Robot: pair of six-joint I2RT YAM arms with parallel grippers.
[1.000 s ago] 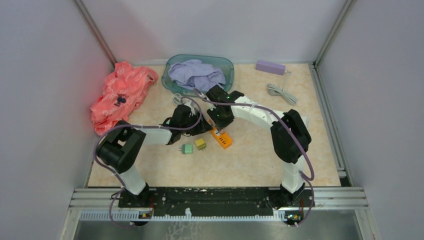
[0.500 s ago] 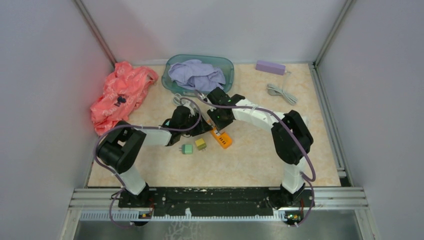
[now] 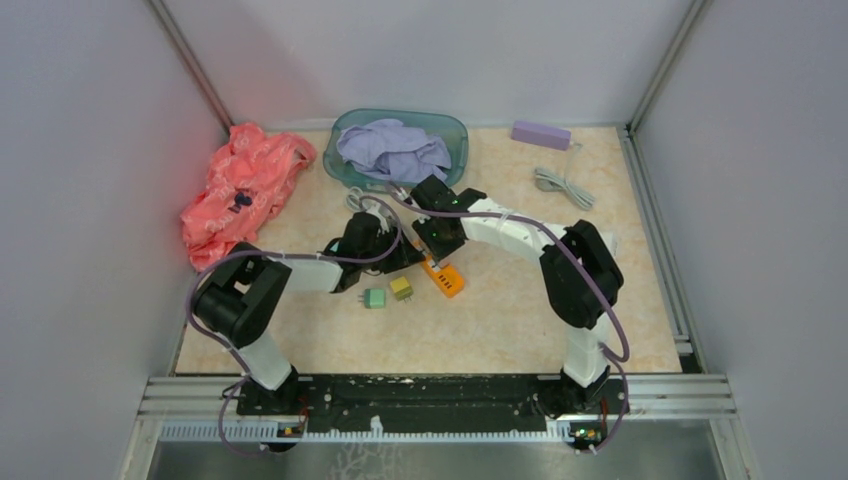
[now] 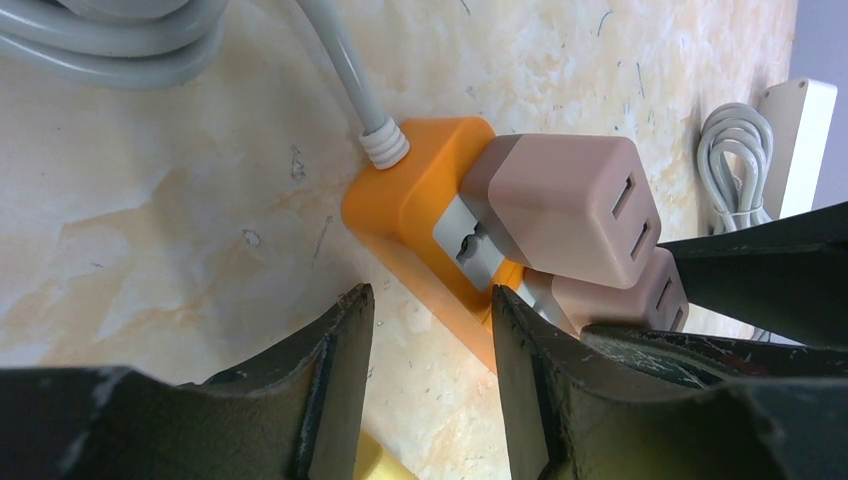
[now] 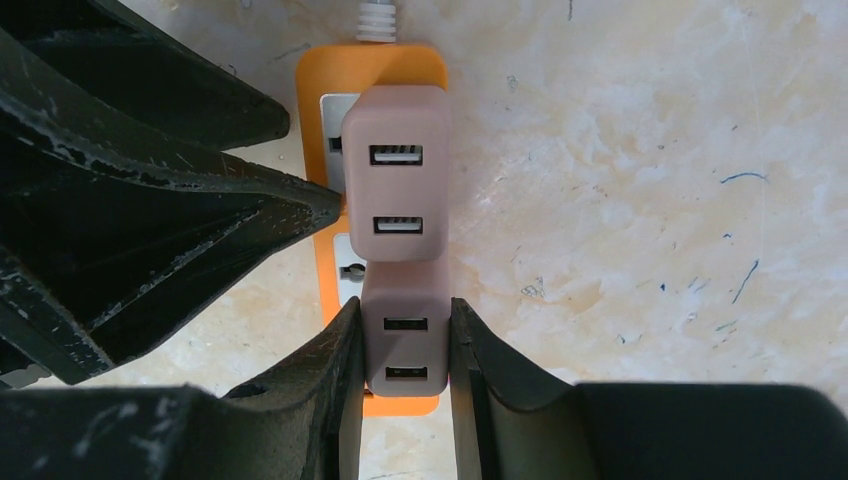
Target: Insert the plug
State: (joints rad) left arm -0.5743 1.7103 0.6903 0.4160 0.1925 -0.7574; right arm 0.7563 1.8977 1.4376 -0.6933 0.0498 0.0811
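An orange power strip (image 3: 446,279) lies mid-table, with its grey cord (image 4: 340,70) running off. Two pink USB plugs stand in it side by side. My right gripper (image 5: 403,312) is shut on the nearer pink plug (image 5: 405,345); the other pink plug (image 5: 396,185) sits seated just beyond it. In the left wrist view the strip (image 4: 415,195) and the seated plug (image 4: 560,205) show ahead. My left gripper (image 4: 430,298) is open and low at the strip's side, one finger (image 4: 520,350) against the strip's edge and bare table between the fingers.
A green plug (image 3: 374,298) and a yellow plug (image 3: 401,287) lie just near of the strip. A teal basin (image 3: 455,128) with a lavender cloth stands at the back. There is a pink cloth (image 3: 240,190) at the left, and a purple box (image 3: 540,133) and a coiled white cable (image 3: 562,185) at the back right.
My right arm has shifted very slightly at the strip. The left arm, strip and plugs stay where they were.
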